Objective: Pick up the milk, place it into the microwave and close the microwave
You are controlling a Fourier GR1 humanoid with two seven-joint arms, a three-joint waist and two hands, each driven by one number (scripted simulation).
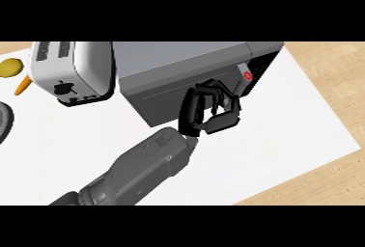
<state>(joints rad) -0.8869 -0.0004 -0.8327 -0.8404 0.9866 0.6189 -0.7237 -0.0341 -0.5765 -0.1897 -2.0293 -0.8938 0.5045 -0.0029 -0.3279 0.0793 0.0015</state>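
Head view: one black hand (pixel 210 108), which arm unclear, lies fingers curled against the door of the grey box-shaped microwave (pixel 187 72) at 12 o'clock on the white tabletop (pixel 299 130). Milk unseen. A white toaster (pixel 71 72) stands at 10 o'clock.

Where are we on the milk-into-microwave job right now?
The milk is nowhere on the counter, so it looks already placed, though I cannot see inside the microwave. In hand: one robot hand, which side I cannot tell, has curled fingers against the microwave door, apparently pushing it. Left: finishing the close, if the door isn't fully shut.
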